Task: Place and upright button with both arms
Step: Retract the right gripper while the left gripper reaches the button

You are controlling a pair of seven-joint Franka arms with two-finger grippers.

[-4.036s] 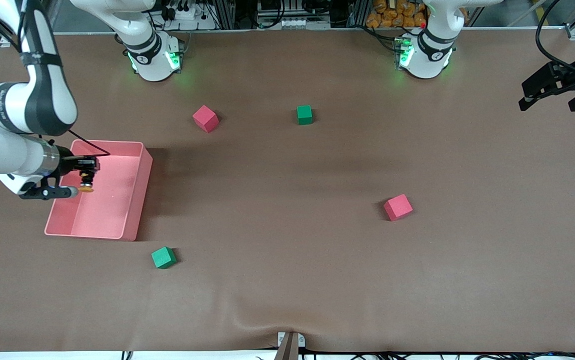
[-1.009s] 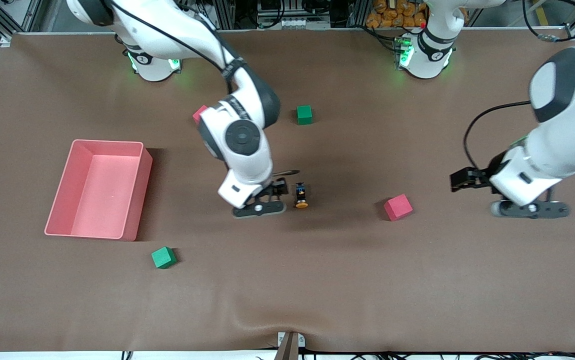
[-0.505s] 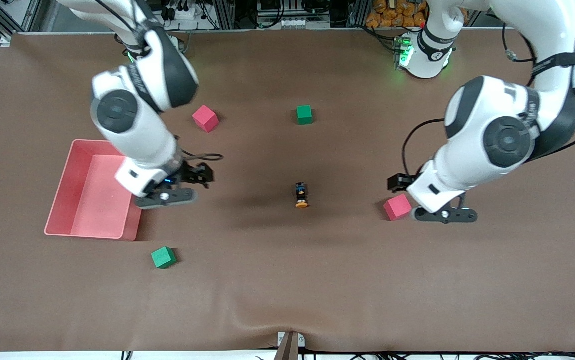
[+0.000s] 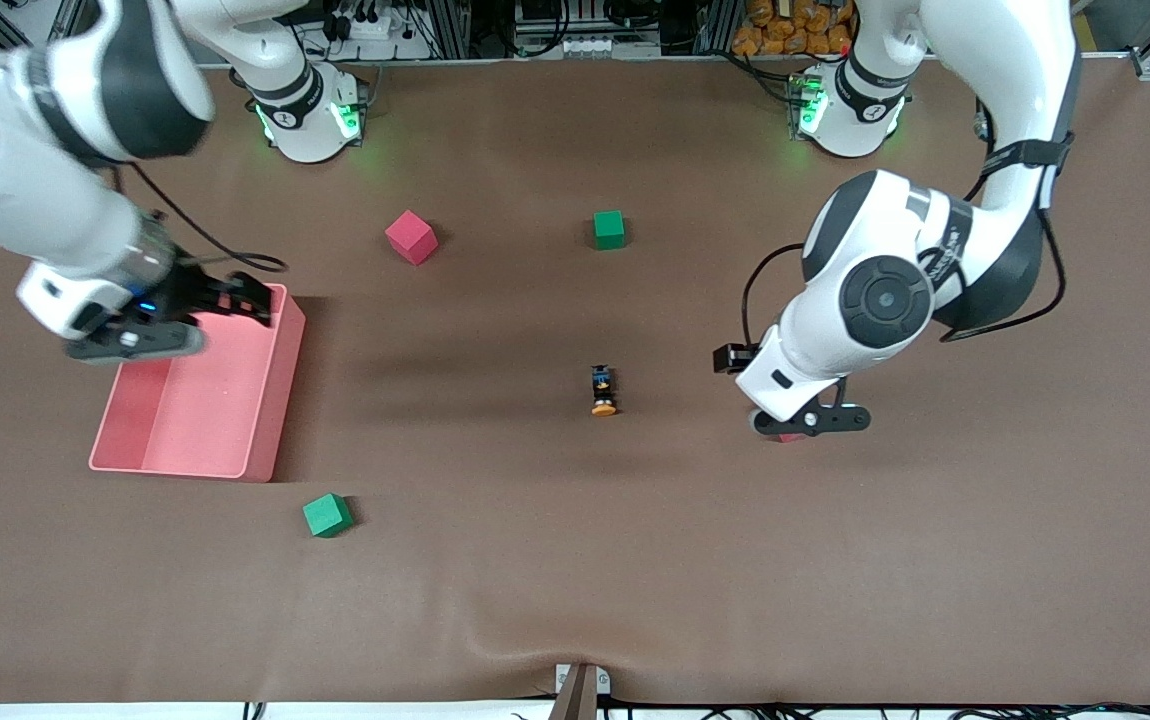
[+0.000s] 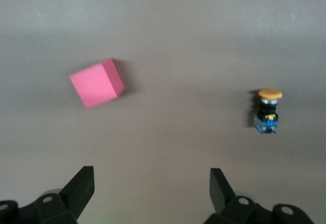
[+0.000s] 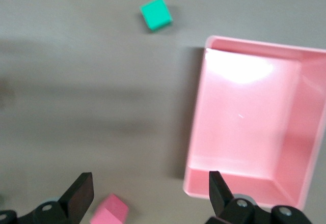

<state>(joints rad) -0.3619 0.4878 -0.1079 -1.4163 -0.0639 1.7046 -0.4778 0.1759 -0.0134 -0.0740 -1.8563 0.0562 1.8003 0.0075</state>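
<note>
Brown table bears the button, lying flat (light, stiff, likely rolls); pinch its black body; left gripper spread wide near it; right gripper wide over the pink bin.

Both arms have glossy white shells with black joint rings and round black joint caps. Each base carries green indicator lights. A black cable loops alongside each forearm. The left hand and right hand have black fingers with small round screws.
</note>
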